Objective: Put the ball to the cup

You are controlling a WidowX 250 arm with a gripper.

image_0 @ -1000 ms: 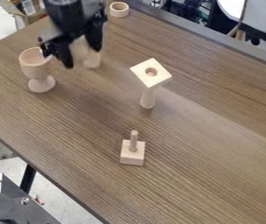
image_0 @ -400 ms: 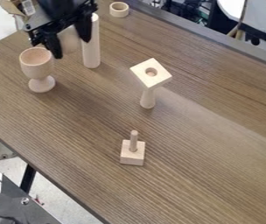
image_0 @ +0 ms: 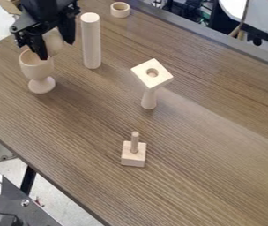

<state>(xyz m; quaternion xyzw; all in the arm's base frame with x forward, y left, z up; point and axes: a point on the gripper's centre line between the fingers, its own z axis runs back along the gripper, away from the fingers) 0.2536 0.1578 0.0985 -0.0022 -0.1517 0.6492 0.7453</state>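
Note:
At the upper left of the camera view, the black gripper (image_0: 56,49) hangs just above and slightly right of the cup's mouth. It is shut on the ball (image_0: 53,40), a pale wooden one partly covered by the black fingers. The cup (image_0: 37,68) is a wooden goblet standing upright on its round foot near the table's left side. Part of its rim is hidden behind a finger.
A tall wooden cylinder (image_0: 91,42) stands right of the gripper. A wooden ring (image_0: 120,9) lies at the back edge. Mid-table is a stand with a square holed top (image_0: 153,74); nearer the front, a block with a peg (image_0: 133,154).
With the ball between its fingers, the gripper has moved left to the cup. The tall cylinder, largely covered by the gripper before, has come into full view.

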